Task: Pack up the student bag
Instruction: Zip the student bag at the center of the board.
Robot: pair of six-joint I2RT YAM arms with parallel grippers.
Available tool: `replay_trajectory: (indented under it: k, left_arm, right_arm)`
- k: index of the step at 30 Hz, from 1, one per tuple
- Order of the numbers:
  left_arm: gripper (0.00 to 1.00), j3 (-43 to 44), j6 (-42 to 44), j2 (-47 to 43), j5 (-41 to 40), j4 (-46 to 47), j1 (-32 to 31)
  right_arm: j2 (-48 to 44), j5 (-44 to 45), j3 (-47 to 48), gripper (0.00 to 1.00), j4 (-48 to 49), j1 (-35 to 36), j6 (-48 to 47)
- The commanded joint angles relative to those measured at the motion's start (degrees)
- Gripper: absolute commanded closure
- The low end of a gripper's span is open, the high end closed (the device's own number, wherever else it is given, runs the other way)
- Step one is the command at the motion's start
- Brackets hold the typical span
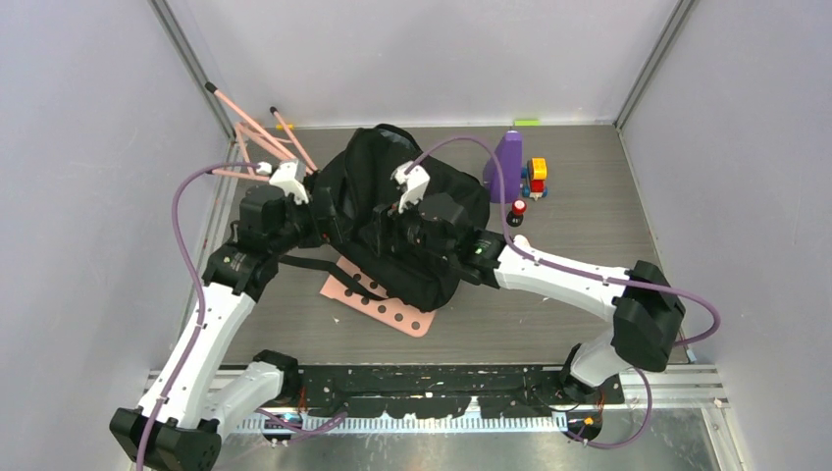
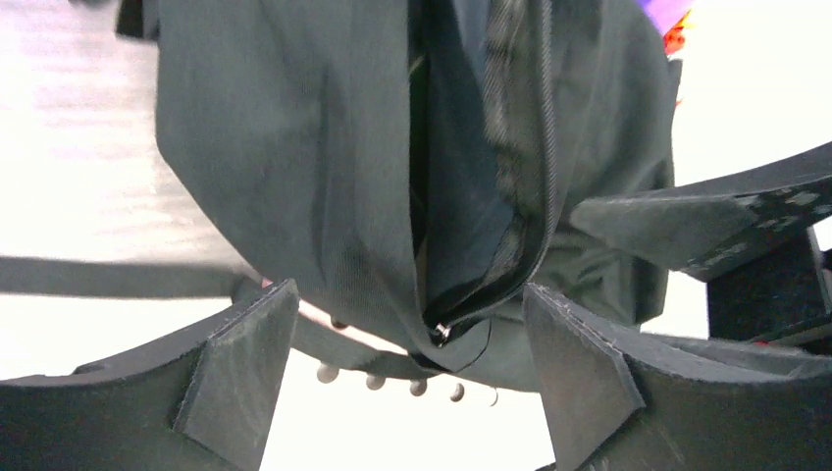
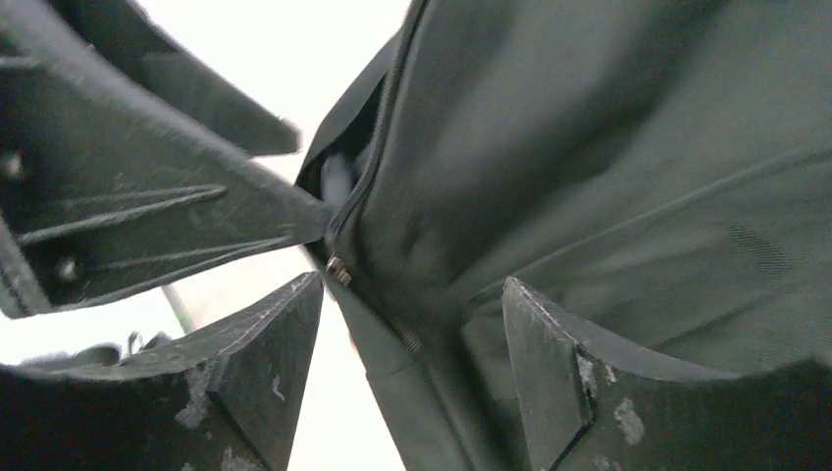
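One student bag [image 1: 363, 172] is lying in the middle of the table [image 1: 589, 206], partly over one pink board [image 1: 392, 312]. The two grippers are at its zipper. The left gripper [image 2: 407, 294] and the right gripper [image 3: 412, 283] are both holding their fingers apart, gripping nothing.

Pale grey walls [image 1: 422, 49] box my view left, far and right. The wood-grain table [image 1: 598, 186] sits evenly lit.

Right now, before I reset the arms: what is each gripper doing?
Left gripper: open, holding nothing, the student bag between its jaws.
Right gripper: open, holding nothing.
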Motion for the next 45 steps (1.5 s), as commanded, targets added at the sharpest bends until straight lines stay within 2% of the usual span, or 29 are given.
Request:
replay_trajectory:
  k: [1, 4, 8, 11, 14, 17, 19, 24, 40, 45]
  left_arm:
    - [0.15, -2.4, -4.0, -2.6, 2.6, -0.9, -0.1]
    - [0.22, -3.9, -5.1, -2.4, 2.8, -0.3, -0.1]
    - [0.31, -6.1, -6.4, -1.4, 3.4, 2.6, -0.1]
    - [0.44, -6.5, -6.4, -1.5, 3.8, 3.1, -0.1]
    - [0.52, -7.2, -5.5, -2.1, 3.5, 3.4, -0.1]
    - [0.65, -7.8, -4.8, -2.4, 3.7, 3.3, -0.1]
    - [0.78, -8.4, -4.3, -2.7, 3.7, 3.4, -0.2]
    - [1.0, -9.4, -2.8, -3.8, 4.9, 4.4, -0.1]
    - [1.0, -11.0, 5.2, -8.4, 8.8, 5.3, -0.1]
    - [1.0, -10.7, 6.0, -8.6, 8.8, 5.3, -0.1]
  right_arm:
    - [2.1, -24.1, -0.7, 0.29, 4.0, -3.9, 2.4]
    - [5.3, -33.4, 1.4, 0.34, 2.5, -6.3, 2.4]
    - [8.6, -37.6, 4.4, 0.38, 0.0, -7.7, 1.4]
    - [10.3, -40.6, 6.4, 0.41, -1.2, -9.4, 1.5]
    - [11.5, -44.2, 7.8, 0.42, -3.7, -10.3, 1.0]
    - [12.5, -46.7, 9.5, 0.47, -6.7, -10.4, -0.3]
    - [13.2, -49.1, 10.5, 0.51, -8.5, -10.4, -0.8]
    - [14.3, -49.2, 11.2, 0.53, -10.9, -10.5, -2.3]
    - [16.7, -47.5, 15.0, 0.51, -14.2, -13.5, -4.5]
    - [19.7, -48.7, 16.9, 0.6, -16.3, -13.2, -4.9]
